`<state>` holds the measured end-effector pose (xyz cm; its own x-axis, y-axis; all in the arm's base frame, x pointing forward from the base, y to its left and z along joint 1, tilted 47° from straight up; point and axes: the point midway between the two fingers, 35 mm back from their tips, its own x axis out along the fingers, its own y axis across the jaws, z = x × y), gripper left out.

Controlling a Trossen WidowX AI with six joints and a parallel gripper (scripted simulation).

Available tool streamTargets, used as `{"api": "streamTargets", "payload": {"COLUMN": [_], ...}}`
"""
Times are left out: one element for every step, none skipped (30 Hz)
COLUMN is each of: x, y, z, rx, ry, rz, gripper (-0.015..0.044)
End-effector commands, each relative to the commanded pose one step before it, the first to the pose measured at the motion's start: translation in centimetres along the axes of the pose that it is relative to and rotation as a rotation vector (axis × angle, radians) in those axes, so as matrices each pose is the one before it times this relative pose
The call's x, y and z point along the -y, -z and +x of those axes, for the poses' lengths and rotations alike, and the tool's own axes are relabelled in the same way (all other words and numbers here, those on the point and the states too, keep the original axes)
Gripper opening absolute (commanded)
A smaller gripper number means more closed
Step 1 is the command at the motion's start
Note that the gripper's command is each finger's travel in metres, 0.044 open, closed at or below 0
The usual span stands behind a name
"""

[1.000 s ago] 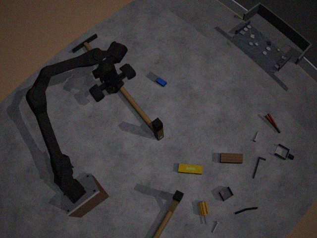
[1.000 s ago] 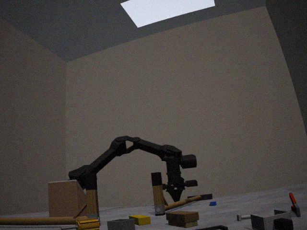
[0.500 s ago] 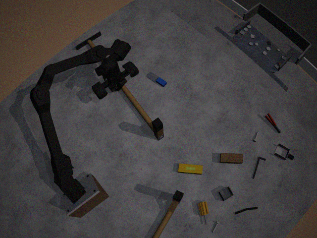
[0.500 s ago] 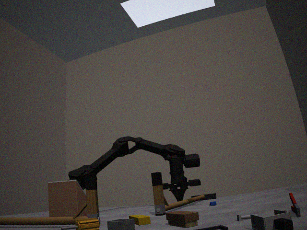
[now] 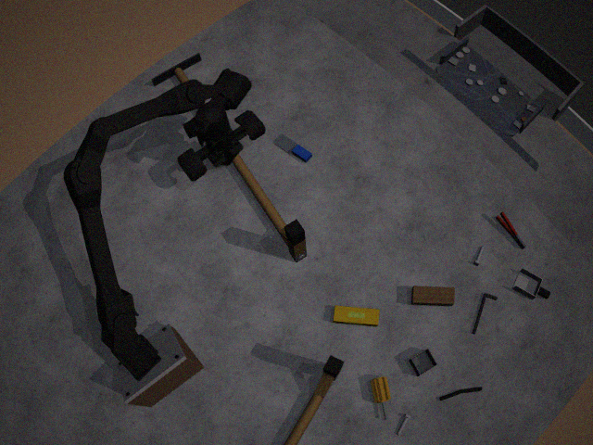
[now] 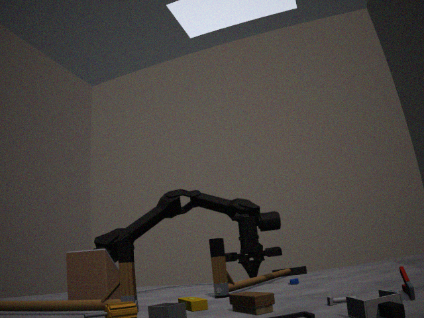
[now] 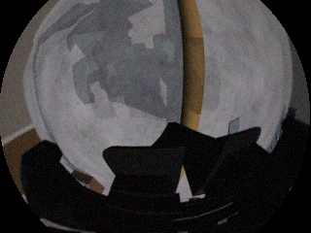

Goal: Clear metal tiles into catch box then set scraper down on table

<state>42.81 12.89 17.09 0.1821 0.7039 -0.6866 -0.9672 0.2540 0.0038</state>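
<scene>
The long scraper (image 5: pixel 260 194) (image 6: pixel 270 275) (image 7: pixel 194 58) lies on the table, with a dark crossbar at its far end and an upright black-topped grip block at its near end. My gripper (image 5: pixel 226 154) (image 6: pixel 252 275) (image 7: pixel 171 125) is shut with nothing seen between its fingers. It points down at the handle, its tips just above or beside it; contact cannot be told. The steel bench plate (image 5: pixel 478 104) at the upper right bears several small pale tiles (image 5: pixel 495 98), round and square. The catch box (image 5: pixel 531 50) stands behind it; no tiles show inside.
A second wooden handle (image 5: pixel 306 415) (image 6: pixel 51 305) with an upright post lies near the arm's base. A blue block (image 5: pixel 302 153) (image 6: pixel 294 281), yellow block (image 5: pixel 356 315) (image 6: pixel 193 303), brown block (image 5: pixel 433 295) (image 6: pixel 251 301), red-handled pliers (image 5: pixel 509 224) and other small tools lie around.
</scene>
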Motion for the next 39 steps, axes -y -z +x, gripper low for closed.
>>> {"api": "streamTargets", "payload": {"x": [0.601, 0.099, 0.101, 0.101, 0.1, 0.1, 0.1, 0.1, 0.099, 0.099, 0.099, 0.099, 0.098, 0.098, 0.098, 0.097, 0.097, 0.1, 0.1, 0.099, 0.099, 0.099, 0.098, 0.098, 0.098, 0.097, 0.097, 0.097, 0.096, 0.096, 0.096, 0.095, 0.095, 0.095, 0.095, 0.094, 0.094, 0.094, 0.093], "y": [-0.103, 0.004, 0.004, 0.005, 0.005, 0.006, 0.006, 0.007, 0.007, 0.008, 0.008, 0.009, 0.009, 0.01, 0.01, 0.01, 0.011, 0.012, 0.012, 0.013, 0.013, 0.014, 0.014, 0.015, 0.015, 0.015, 0.016, 0.016, 0.017, 0.017, 0.018, 0.018, 0.019, 0.019, 0.02, 0.02, 0.021, 0.021, 0.022], "z": [0.072, 0.001, 0.001, 0.001, 0.001, 0.001, 0.002, 0.002, 0.002, 0.002, 0.002, 0.002, 0.002, 0.002, 0.002, 0.003, 0.003, 0.003, 0.003, 0.003, 0.003, 0.003, 0.003, 0.004, 0.004, 0.004, 0.004, 0.004, 0.004, 0.004, 0.004, 0.004, 0.005, 0.005, 0.005, 0.005, 0.005, 0.005, 0.005], "rx": [0.0054, 0.0, 0.0, 0.0, 0.0, 0.0, 0.0, 0.0, 0.0, 0.0, 0.0, 0.00001, 0.00001, 0.00001, 0.00001, 0.00001, 0.00001, 0.00001, 0.00001, 0.00001, 0.00001, 0.00001, 0.00001, 0.00001, 0.00001, 0.00001, 0.00001, 0.00001, 0.00001, 0.00002, 0.00002, 0.00002, 0.00002, 0.00002, 0.00002, 0.00002, 0.00002, 0.00002, 0.00002], "ry": [0.00099, 0.00003, 0.00003, 0.00003, 0.00003, 0.00003, 0.00003, 0.00003, 0.00003, 0.00003, 0.00003, 0.00003, 0.00003, 0.00003, 0.00003, 0.00003, 0.00003, 0.00003, 0.00003, 0.00003, 0.00003, 0.00003, 0.00003, 0.00003, 0.00003, 0.00003, 0.00003, 0.00003, 0.00003, 0.00003, 0.00003, 0.00003, 0.00003, 0.00003, 0.00003, 0.00003, 0.00003, 0.00003, 0.00003], "rz": [-0.0093, 0.0, 0.0, 0.0, 0.0, 0.0, 0.0, 0.0, 0.0, 0.0, 0.0, 0.0, 0.0, 0.0, 0.0, 0.0, 0.0, 0.0, 0.0, 0.0, 0.0, 0.0, 0.0, 0.0, 0.0, 0.0, 0.0, 0.0, 0.0, 0.0, 0.0, 0.0, 0.0, 0.0, 0.0, 0.0, 0.0, 0.0, 0.0], "gripper": [0.0, 0.0, 0.0, 0.0, 0.0, 0.0, 0.0, 0.0, 0.0, 0.0, 0.0, 0.0, 0.0, 0.0, 0.0, 0.0, 0.0, 0.0, 0.0, 0.0, 0.0, 0.0, 0.0, 0.0, 0.0, 0.0, 0.0, 0.0, 0.0, 0.0, 0.0, 0.0, 0.0, 0.0, 0.0, 0.0, 0.0, 0.0, 0.0]}}
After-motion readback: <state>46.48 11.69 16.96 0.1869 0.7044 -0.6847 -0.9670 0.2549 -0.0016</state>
